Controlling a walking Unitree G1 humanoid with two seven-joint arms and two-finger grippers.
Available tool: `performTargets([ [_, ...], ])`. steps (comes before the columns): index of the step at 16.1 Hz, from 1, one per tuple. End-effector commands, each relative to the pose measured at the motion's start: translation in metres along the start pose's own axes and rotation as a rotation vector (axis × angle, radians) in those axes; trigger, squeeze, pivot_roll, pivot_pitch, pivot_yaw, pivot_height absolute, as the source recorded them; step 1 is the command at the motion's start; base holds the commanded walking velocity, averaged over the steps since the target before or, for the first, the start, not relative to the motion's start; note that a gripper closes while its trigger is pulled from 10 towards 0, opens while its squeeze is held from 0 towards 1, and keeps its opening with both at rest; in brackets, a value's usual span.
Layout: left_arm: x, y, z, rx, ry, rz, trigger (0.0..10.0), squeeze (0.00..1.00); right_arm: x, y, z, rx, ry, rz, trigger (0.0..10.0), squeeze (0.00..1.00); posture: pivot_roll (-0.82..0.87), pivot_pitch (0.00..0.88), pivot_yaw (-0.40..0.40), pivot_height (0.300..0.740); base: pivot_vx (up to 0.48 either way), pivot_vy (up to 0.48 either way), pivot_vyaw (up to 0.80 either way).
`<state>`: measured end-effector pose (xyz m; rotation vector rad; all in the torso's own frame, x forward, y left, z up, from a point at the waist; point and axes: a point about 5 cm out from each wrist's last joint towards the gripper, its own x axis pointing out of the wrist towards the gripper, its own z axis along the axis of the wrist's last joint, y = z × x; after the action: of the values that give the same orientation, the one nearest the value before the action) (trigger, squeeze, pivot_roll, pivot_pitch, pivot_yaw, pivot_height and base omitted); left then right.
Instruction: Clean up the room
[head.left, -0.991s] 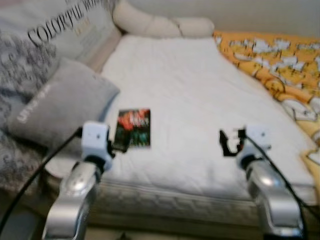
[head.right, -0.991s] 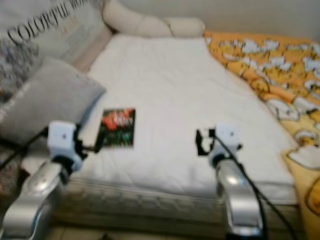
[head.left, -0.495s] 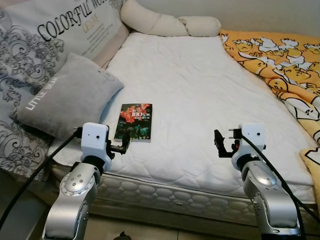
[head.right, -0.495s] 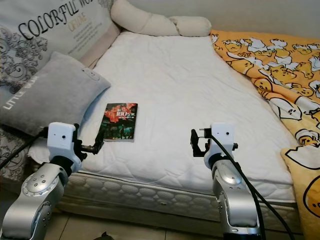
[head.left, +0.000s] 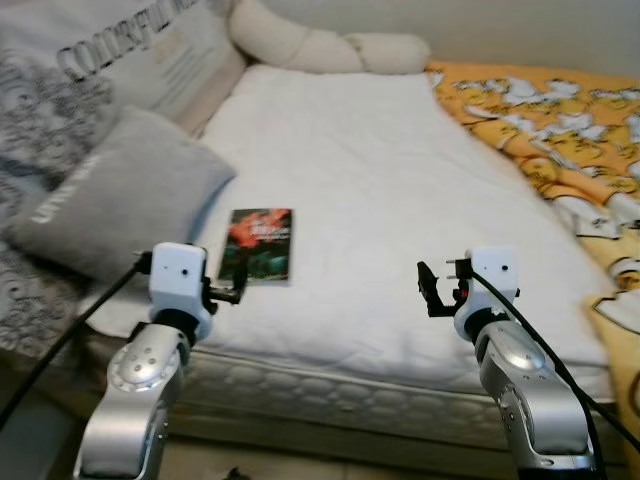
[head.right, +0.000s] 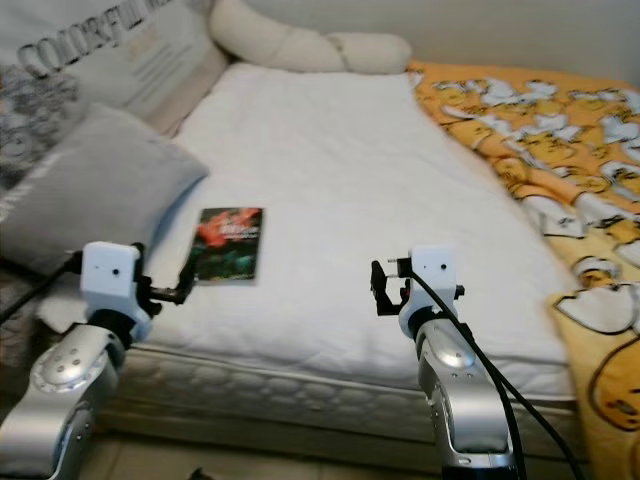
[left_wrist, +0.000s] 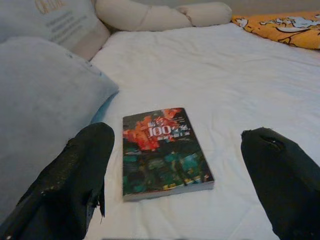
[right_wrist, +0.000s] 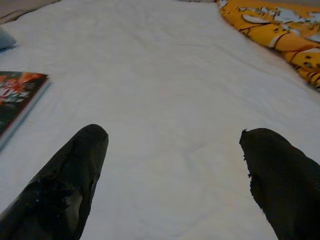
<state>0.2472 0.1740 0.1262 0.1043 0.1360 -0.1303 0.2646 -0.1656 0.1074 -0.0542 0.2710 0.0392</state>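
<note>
Hovering near the book (left_wrist: 162, 151) on the white bed (head.left: 400, 190), my left gripper (left_wrist: 175, 200) has its fingers spread, empty. My right gripper (right_wrist: 170, 190) is spread too, over bare sheet; blur hides the cover's small print.

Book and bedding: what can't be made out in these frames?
- book: cover text beyond "100" too small in the left wrist view, blurred in the eye views.
- grey pillow: lettering blurred in the left eye view.
- orange blanket: cut off by the right edge in the right eye view.
</note>
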Motion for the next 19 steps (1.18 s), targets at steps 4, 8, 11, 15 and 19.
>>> performTargets([
  [4,0.003,-0.0036,0.0002,0.007,0.0,-0.016,10.0,0.8,0.0011,-0.0045,0.0047,-0.016,-0.009,-0.019,10.0,0.0,0.0,0.0,-0.022,0.74,0.0,-0.45,0.0],
  [8,0.005,-0.0034,0.001,0.008,-0.005,-0.012,10.0,0.81,0.001,-0.0039,0.0062,-0.012,-0.015,-0.02,10.0,0.0,0.0,0.0,-0.019,0.74,0.0,-0.445,0.0],
  [11,0.0054,-0.0043,0.0005,0.003,-0.005,-0.006,10.0,0.8,0.0017,-0.005,0.0079,-0.005,-0.02,-0.022,10.0,0.0,0.0,0.0,-0.023,0.74,0.0,-0.422,0.0],
  [15,0.0052,-0.0051,-0.0008,0.028,-0.007,-0.004,10.0,0.76,0.0027,-0.004,0.0085,-0.012,-0.017,-0.019,10.0,0.0,0.0,0.0,-0.022,0.74,0.0,-0.228,0.0],
  [19,0.0056,-0.0026,0.0008,0.027,-0.016,0.0,10.0,0.78,0.0025,0.0011,0.0097,-0.017,-0.02,0.021,10.0,0.0,0.0,0.0,-0.022,0.74,0.0,0.0,0.0],
])
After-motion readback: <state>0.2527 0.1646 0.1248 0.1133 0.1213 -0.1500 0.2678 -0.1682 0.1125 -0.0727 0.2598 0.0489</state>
